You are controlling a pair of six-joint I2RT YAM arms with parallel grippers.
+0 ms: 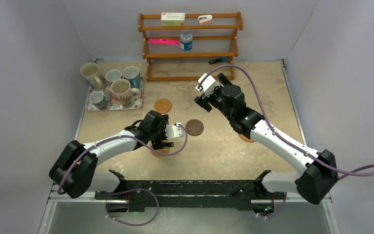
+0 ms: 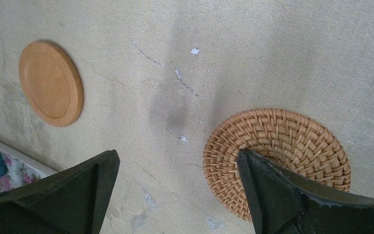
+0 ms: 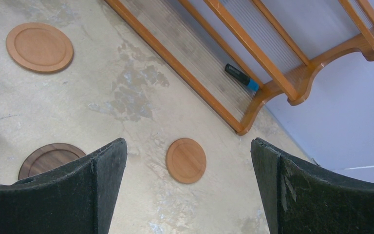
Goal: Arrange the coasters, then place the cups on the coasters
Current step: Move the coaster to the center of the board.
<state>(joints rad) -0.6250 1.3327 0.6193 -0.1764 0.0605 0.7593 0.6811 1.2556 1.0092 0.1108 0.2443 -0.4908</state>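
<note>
Beige bench (image 1: 272,87) carries everything: left gripper (image 1: 163,144) hangs wide open over the woven coaster (image 2: 277,161), right gripper (image 1: 203,102) open above a tan coaster (image 3: 186,160), neither moving; cups (image 1: 121,87) wait on the floral tray (image 1: 114,108) at back left

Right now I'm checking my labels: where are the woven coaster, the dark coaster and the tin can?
woven coaster (image 2: 292,141): left wrist view, its woven top.
dark coaster (image 1: 194,127): top view, middle of the disc.
tin can (image 1: 186,44): top view, its blue side.
</note>
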